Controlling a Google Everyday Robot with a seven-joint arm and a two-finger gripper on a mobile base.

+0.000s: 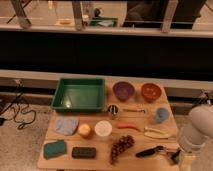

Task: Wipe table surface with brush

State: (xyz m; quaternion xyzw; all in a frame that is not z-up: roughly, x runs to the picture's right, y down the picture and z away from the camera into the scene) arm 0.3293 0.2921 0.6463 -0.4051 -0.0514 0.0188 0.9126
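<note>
Tan wooden table point(102, 156) crowded with small kitchen things.
Its black-handled brush point(149, 152) lay flat near the front right edge, right of dark grapes point(121, 146); the pincer point(175, 156) hung at that brush's right end, by the table corner, and whether it was apart or clamped could not be told.

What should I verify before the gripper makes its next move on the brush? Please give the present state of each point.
1. Brush lies flat on the table surface, near its front edge: ok.
2. Gripper is at the table's front right corner, by the brush's right end: ok.
3. Gripper has hold of the brush: cannot tell.
4. Room to wipe: not ok; grapes sit close left of the brush, yellow-handled utensil just behind it.
5. Green tray is far from the brush: ok.
</note>
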